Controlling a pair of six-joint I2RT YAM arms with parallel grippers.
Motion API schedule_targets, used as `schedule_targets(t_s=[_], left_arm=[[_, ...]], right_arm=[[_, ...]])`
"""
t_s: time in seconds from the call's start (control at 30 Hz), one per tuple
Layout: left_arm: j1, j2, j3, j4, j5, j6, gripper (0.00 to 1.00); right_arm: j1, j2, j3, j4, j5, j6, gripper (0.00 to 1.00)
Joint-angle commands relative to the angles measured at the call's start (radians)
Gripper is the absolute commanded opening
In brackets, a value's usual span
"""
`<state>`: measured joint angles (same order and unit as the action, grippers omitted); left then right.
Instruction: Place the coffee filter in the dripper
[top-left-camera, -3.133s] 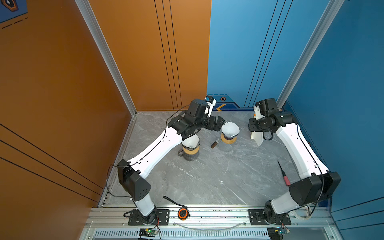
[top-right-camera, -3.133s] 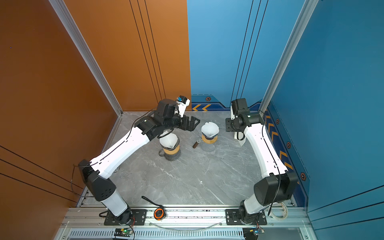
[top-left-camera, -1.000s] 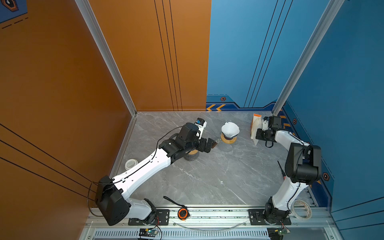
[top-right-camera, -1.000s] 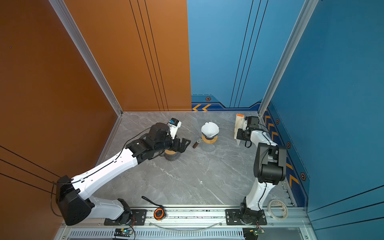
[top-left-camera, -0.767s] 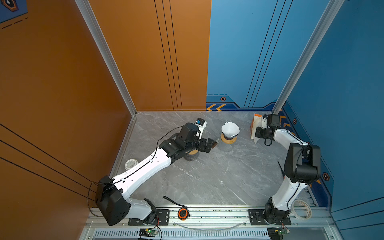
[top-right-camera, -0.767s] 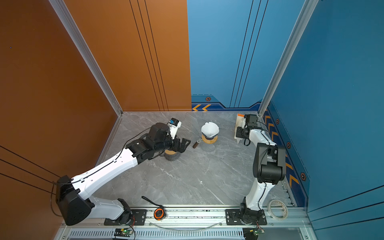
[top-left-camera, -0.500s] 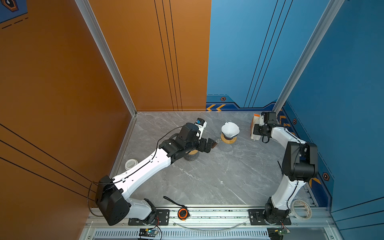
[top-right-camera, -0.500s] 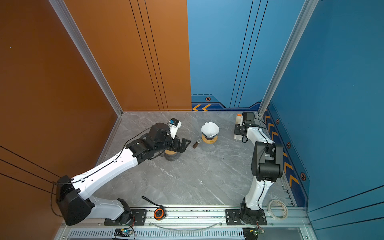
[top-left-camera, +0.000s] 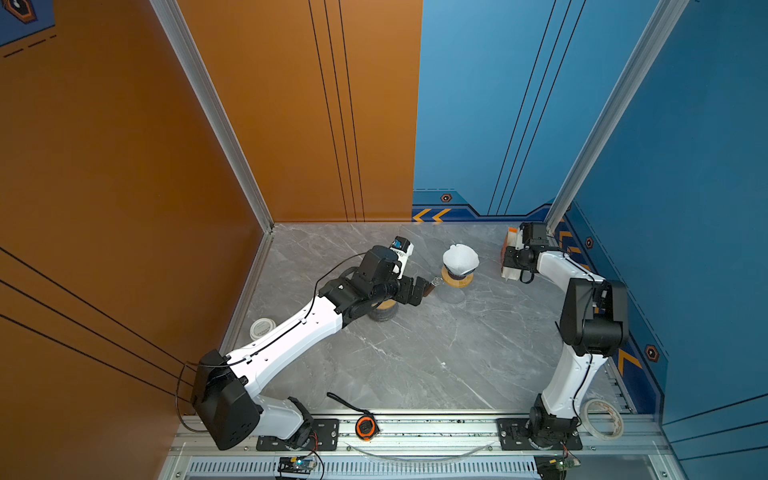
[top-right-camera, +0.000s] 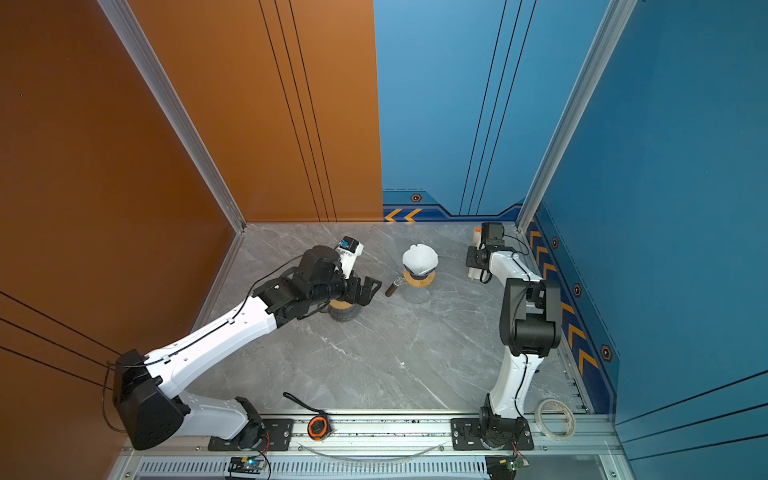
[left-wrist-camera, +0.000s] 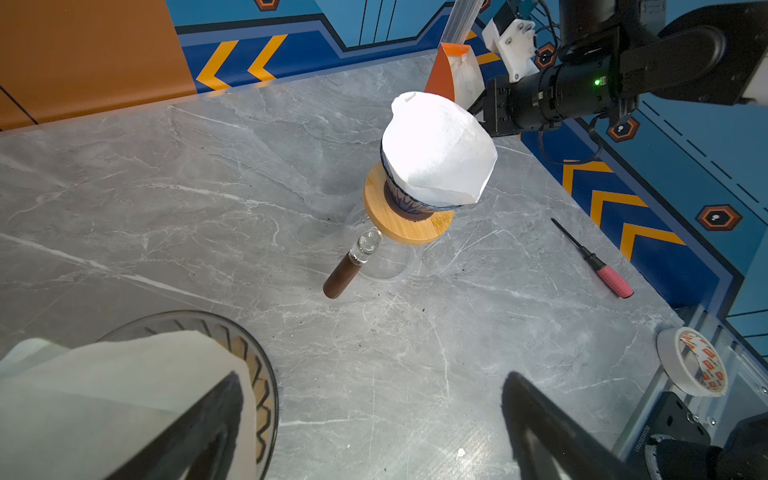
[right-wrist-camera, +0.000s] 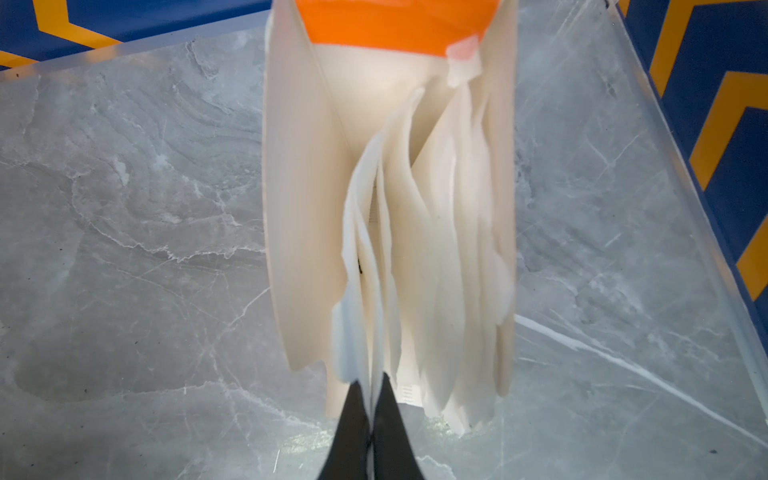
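Pinching the edge of one coffee filter (right-wrist-camera: 358, 249) between tightly pressed fingertips, the right gripper (right-wrist-camera: 369, 392) stood at the orange-topped filter holder (right-wrist-camera: 299, 187) in the back right corner of the counter (top-left-camera: 415, 357). Near the middle of the back edge, well apart from the holder, a dripper (left-wrist-camera: 405, 201) sat on a glass carafe (left-wrist-camera: 386, 266) with a white paper (left-wrist-camera: 436, 153) in it. The left gripper (left-wrist-camera: 372, 380) hung with jaws spread wide just beside a second dripper (left-wrist-camera: 253, 353), also lined, nearer the left edge.
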<state>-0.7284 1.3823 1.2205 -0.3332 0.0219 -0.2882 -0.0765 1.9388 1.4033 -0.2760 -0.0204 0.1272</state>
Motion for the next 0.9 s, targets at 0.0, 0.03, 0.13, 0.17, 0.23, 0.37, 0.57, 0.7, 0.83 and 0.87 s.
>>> schedule_targets(t_s=[0.0, 0.03, 0.13, 0.17, 0.23, 0.37, 0.57, 0.7, 0.83, 0.87], left_arm=[[0.002, 0.001, 0.021, -0.021, -0.015, -0.011, 0.98], [0.001, 0.000, 0.022, -0.023, -0.015, -0.011, 0.98], [0.000, -0.008, 0.022, -0.023, -0.017, -0.009, 0.98], [0.000, -0.012, 0.023, -0.026, -0.017, -0.009, 0.98], [-0.004, -0.021, 0.022, -0.027, -0.022, -0.007, 0.98], [-0.009, -0.043, 0.028, -0.039, -0.036, -0.001, 0.98], [-0.007, -0.103, 0.047, -0.098, -0.102, 0.018, 0.98], [0.012, -0.158, 0.051, -0.151, -0.124, 0.027, 0.98], [0.041, -0.225, 0.039, -0.213, -0.160, 0.030, 0.98], [0.050, -0.244, 0.030, -0.220, -0.168, 0.031, 0.98]], right_arm=[[0.009, 0.015, 0.025, 0.009, 0.024, 0.028, 0.13], [0.009, 0.011, 0.024, 0.007, 0.023, 0.030, 0.15], [0.011, -0.011, 0.017, 0.004, 0.020, 0.036, 0.21], [0.011, -0.022, 0.013, 0.001, 0.020, 0.039, 0.23], [0.012, -0.046, 0.006, -0.006, 0.020, 0.042, 0.28], [0.015, -0.108, -0.021, -0.018, 0.016, 0.051, 0.33], [0.025, -0.229, -0.069, -0.047, 0.009, 0.069, 0.42], [0.029, -0.333, -0.106, -0.087, 0.030, 0.083, 0.53], [0.030, -0.461, -0.166, -0.102, 0.025, 0.092, 0.65], [0.030, -0.494, -0.183, -0.102, 0.021, 0.091, 0.67]])
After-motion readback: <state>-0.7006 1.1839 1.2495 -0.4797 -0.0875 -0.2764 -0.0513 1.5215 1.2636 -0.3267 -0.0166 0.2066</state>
